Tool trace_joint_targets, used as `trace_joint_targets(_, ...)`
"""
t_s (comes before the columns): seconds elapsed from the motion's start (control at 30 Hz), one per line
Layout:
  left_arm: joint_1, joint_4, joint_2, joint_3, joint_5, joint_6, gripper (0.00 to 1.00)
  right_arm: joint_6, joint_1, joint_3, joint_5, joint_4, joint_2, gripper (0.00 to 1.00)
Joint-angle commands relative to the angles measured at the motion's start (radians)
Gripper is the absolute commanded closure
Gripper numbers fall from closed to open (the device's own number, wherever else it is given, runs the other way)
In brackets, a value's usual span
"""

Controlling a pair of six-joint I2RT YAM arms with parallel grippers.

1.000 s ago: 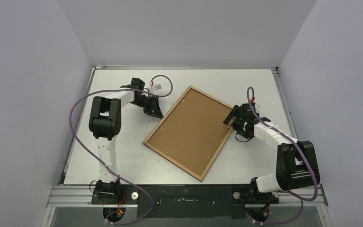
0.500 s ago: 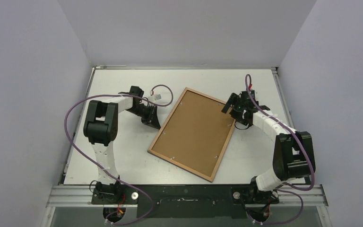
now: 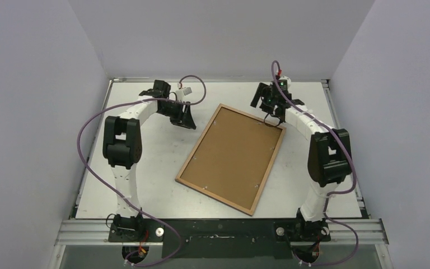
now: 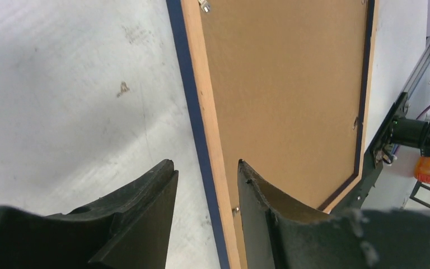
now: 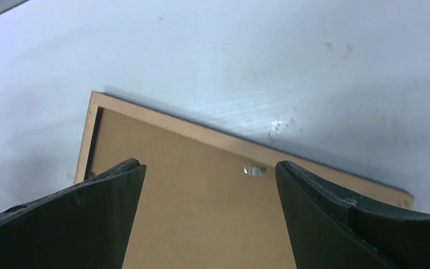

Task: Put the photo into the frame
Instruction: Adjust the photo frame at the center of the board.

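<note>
The frame (image 3: 199, 142) lies flat and tilted mid-table, back side up, its wood-brown rim around a brown backing board (image 3: 232, 157). The photo is not in view. My left gripper (image 3: 187, 119) is open at the frame's far left edge. In the left wrist view (image 4: 205, 165) one finger is over the table and the other over the board, with the rim (image 4: 199, 84) and its dark blue side between them. My right gripper (image 3: 269, 109) is wide open and empty at the frame's far short edge. In the right wrist view (image 5: 208, 165) it hovers over the board (image 5: 201, 196).
Small metal tabs (image 5: 253, 170) hold the board in the rim. White walls close the table on the left, far and right sides. A metal rail (image 3: 218, 230) runs along the near edge. Purple cables (image 3: 89, 145) loop beside both arms.
My right gripper moved toward the far side, from the frame's right edge to its far short edge; the left one mainly rose at the left edge. The frame turned slightly.
</note>
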Motion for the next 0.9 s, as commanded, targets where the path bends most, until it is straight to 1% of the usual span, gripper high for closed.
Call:
trace_joint_targets(0.0,-0.023,0.008,0.086,0.086,0.004,-0.047,0.58,-0.081,0.014,0.156,0.024,0.06,0.14,0.1)
trace_joint_targets(0.2,-0.042,0.018,0.096,0.078,-0.019,-0.045,0.57,-0.085,0.013,0.225,0.034,0.092,0.258,0.1)
trace_joint_targets(0.33,-0.045,0.014,0.101,0.069,-0.023,-0.041,0.58,-0.064,0.01,0.235,-0.01,0.107,0.312,0.1)
trace_joint_targets(0.47,-0.046,0.019,0.101,0.062,-0.026,-0.043,0.58,-0.028,0.0,0.22,-0.09,0.11,0.349,0.1)
trace_joint_targets(0.57,-0.047,0.026,0.102,0.059,-0.024,-0.051,0.58,-0.006,-0.001,0.174,-0.129,0.122,0.34,0.1)
trace_joint_targets(0.7,-0.05,0.03,0.098,0.054,-0.023,-0.05,0.58,0.027,-0.011,0.067,-0.174,0.165,0.288,0.1)
trace_joint_targets(0.87,-0.051,0.035,0.088,0.018,-0.03,-0.037,0.6,0.063,-0.012,-0.09,-0.18,0.199,0.198,0.1)
